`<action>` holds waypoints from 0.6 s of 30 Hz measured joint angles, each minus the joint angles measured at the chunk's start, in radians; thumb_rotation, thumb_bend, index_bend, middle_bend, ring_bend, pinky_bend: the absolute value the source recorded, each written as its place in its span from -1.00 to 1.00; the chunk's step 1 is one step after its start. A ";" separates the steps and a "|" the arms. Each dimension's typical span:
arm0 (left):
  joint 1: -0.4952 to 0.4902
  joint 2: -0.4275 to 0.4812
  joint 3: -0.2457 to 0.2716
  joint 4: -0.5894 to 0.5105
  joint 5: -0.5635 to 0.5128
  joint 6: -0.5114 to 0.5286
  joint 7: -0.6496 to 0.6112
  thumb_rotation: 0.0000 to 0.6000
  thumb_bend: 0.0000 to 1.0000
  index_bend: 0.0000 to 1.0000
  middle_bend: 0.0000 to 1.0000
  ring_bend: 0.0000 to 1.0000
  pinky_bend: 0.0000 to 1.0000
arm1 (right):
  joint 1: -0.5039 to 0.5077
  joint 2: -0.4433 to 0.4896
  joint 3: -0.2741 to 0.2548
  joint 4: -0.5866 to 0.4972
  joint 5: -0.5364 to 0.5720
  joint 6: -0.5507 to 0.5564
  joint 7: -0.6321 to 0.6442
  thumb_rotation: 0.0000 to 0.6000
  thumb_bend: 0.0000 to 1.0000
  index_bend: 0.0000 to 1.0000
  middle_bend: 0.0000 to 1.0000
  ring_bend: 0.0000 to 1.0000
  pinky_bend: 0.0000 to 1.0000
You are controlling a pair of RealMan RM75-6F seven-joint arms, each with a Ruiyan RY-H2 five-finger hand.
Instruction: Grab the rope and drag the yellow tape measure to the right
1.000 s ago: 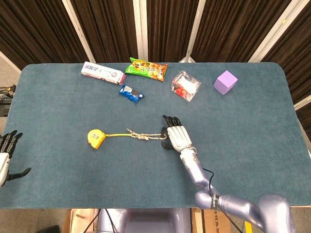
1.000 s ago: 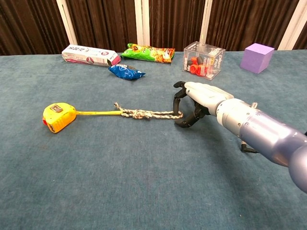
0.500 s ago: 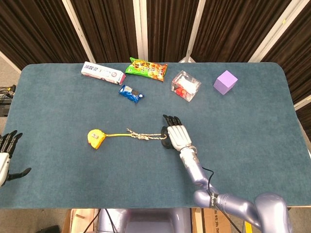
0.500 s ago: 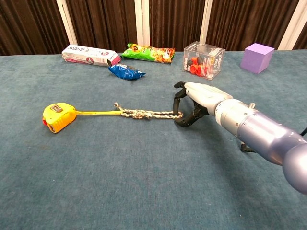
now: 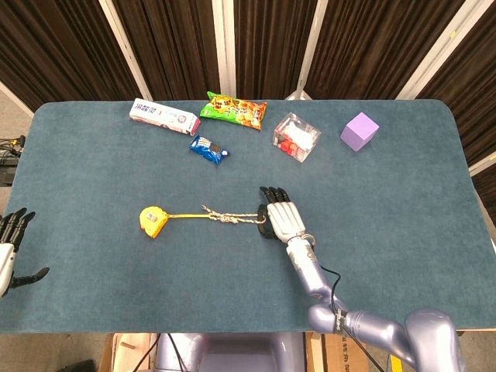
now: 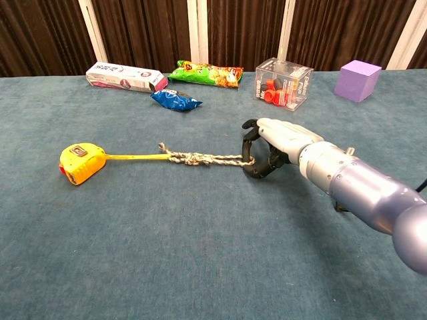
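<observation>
Yellow tape measure (image 6: 80, 163) is sitting left of center on the teal felt table (image 6: 167, 253), its thin yellow blade running right into the knotted, braided rope (image 6: 203, 159). My right hand (image 6: 277, 143) is curling its dark fingers around the rope's right end, grasping it. Nothing is blocking the path rightward. Along the far edge: white box (image 6: 125, 77), green snack bag (image 6: 208, 73), blue wrapper (image 6: 175, 100), clear plastic box (image 6: 283, 83), purple cube (image 6: 357, 80). My left hand (image 5: 9, 252) is hanging released off the table's left edge.

A small yellow plastic tape measure (image 6: 80, 163) lies flat, its knotted grey braided rope (image 6: 203, 159) stretching to the right hand's fingers (image 6: 252, 150).
</observation>
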 measured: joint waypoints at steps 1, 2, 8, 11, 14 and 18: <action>0.000 0.000 0.000 0.000 0.000 0.000 0.000 1.00 -1.00 -1.00 -1.00 -1.00 -1.00 | -0.002 0.004 0.001 -0.008 -0.001 0.003 0.000 1.00 -0.15 0.27 -0.78 -1.00 -1.00; 0.000 0.000 0.000 0.000 0.001 0.001 0.001 1.00 -1.00 -1.00 -1.00 -1.00 -1.00 | -0.003 0.009 0.002 -0.016 -0.001 0.006 0.000 1.00 -0.15 0.28 -0.78 -1.00 -1.00; 0.001 -0.004 0.001 0.001 0.016 0.014 0.008 1.00 -1.00 -1.00 -1.00 -1.00 -1.00 | -0.019 0.060 0.017 -0.103 0.013 0.021 -0.002 1.00 -0.14 0.28 -0.78 -1.00 -1.00; 0.002 -0.006 0.003 0.001 0.020 0.018 0.012 1.00 -1.00 -1.00 -1.00 -1.00 -1.00 | -0.029 0.095 0.025 -0.148 0.025 0.031 -0.010 1.00 -0.15 0.28 -0.78 -1.00 -1.00; 0.003 -0.008 0.002 0.003 0.022 0.022 0.016 1.00 -1.00 -1.00 -1.00 -1.00 -1.00 | -0.042 0.130 0.034 -0.201 0.047 0.037 -0.014 1.00 -0.15 0.28 -0.78 -1.00 -1.00; 0.003 -0.010 0.002 0.005 0.029 0.028 0.018 1.00 -1.00 -1.00 -1.00 -1.00 -1.00 | -0.067 0.193 0.049 -0.298 0.101 0.044 -0.016 1.00 -0.14 0.28 -0.78 -1.00 -1.00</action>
